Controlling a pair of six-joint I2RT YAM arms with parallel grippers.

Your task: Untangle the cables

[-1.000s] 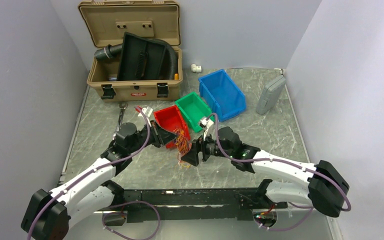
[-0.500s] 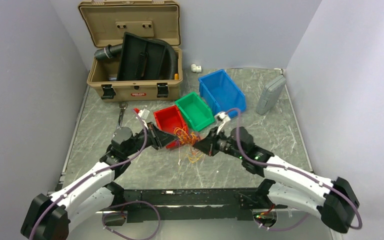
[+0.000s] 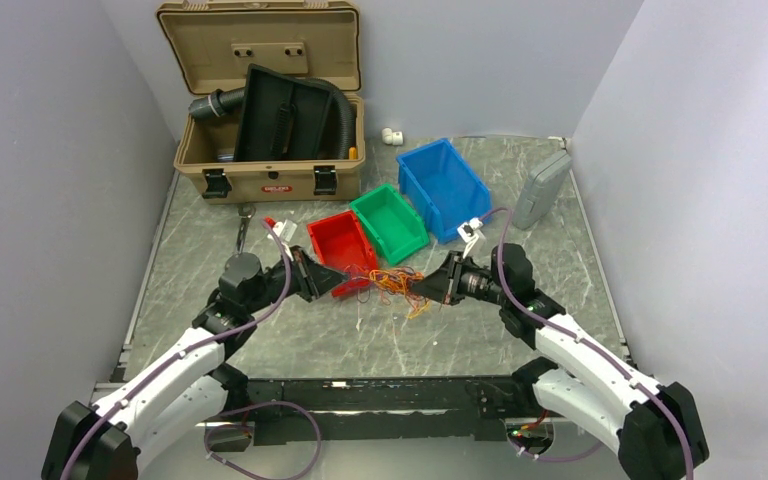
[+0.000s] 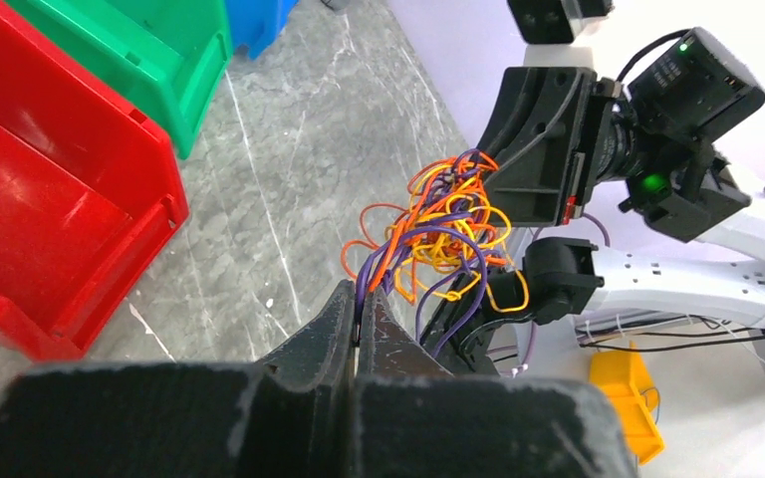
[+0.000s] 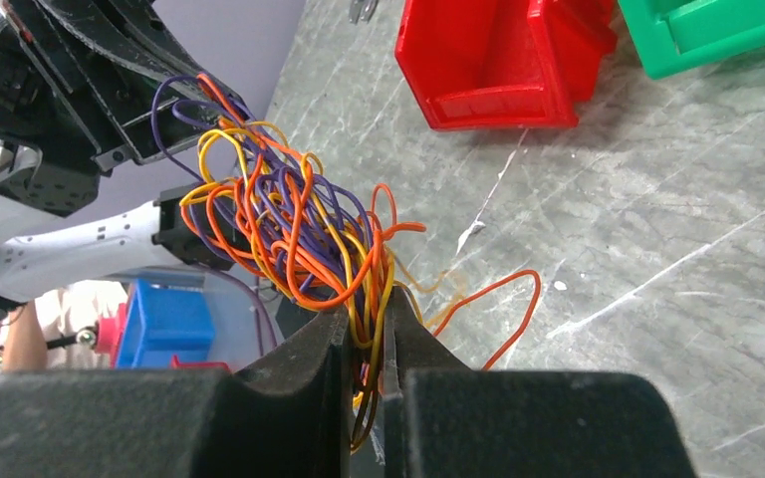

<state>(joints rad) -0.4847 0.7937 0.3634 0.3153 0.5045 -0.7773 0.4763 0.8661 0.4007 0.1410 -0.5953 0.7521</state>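
Marble-look table (image 3: pixel 560 260) fills the cell. Open tan case (image 3: pixel 270 180) sits at the far left w/ a fat black hose (image 3: pixel 345 115) curling out of it. The left arm (image 3: pixel 175 360) and right arm (image 3: pixel 585 350) reach in from the near edge and point at each other across the middle.

Blue bin (image 3: pixel 443 188) is far centre, grey box (image 3: pixel 541 189) to its right by the wall. Green bin (image 3: pixel 388 222) is next to the blue one, then the red bin (image 3: pixel 342 240), all three in a slanted row.

Left gripper (image 3: pixel 345 284) is just in front of the red bin. Its jaws are pinched together w/ no gap to speak of, clamping a few purple and orange strands. Right gripper (image 3: pixel 418 287) faces it from the right, near but not touching. Its jaws are also closed, only a sliver between them, packed w/ yellow and orange strands.

The cables (image 3: pixel 388 282) hang between the two grippers, in front of the red and green bins. The knot is mostly orange, w/ yellow and purple loops. Its long axis runs left-right across the table, roughly level, one end in each gripper. A few loose strands droop from the middle toward the near edge. Can't tell if they touch the table.
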